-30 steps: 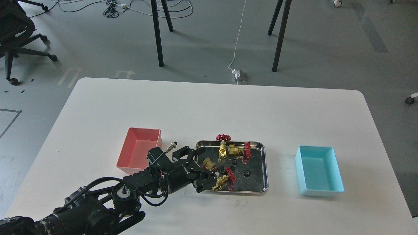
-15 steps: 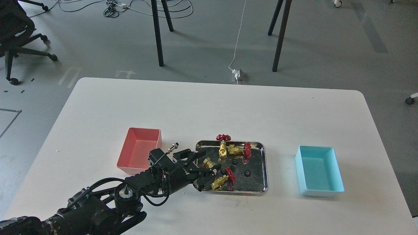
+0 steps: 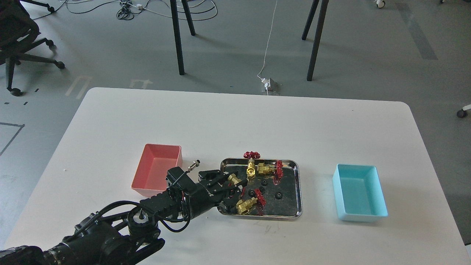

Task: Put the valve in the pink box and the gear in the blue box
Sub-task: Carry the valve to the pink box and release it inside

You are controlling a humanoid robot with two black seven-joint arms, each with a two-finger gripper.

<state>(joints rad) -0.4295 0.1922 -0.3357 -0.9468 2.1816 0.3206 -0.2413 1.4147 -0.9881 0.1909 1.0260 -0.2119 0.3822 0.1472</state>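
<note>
- Target: small brass-bodied valve with red spoked handwheel (image 3: 234, 180), lying on its side at the left end of the shiny steel tray (image 3: 290, 213); its handwheel is hidden behind my fingers.
- My left end effector (image 3: 230, 187) sits over that left tray edge, fingers parted either side of the brass body. I cannot tell whether the pads touch it; nothing looks lifted.
- A second like valve (image 3: 249, 203) lies just beside the lower finger, near the front rim. Risk: closing could catch both or nudge this one.
- To do it well, I judge: centre the fingers on the brass body, not the wheel, close firmly, lift straight up clear of the tray rim, then swing left.
- Salmon-pink rectangular plastic bin (image 3: 158, 171) stands on the white desk (image 3: 235, 121) just left of the tray; a short carry.
- Tiny black toothed gears (image 3: 279, 195) lie mid-tray; light cyan plastic bin (image 3: 358, 193) is well to the right, nothing visible inside.
- Arm pose: left arm enters from lower left, forearm low over the desk, wrist pointing right toward the tray. Right arm not in view.
</note>
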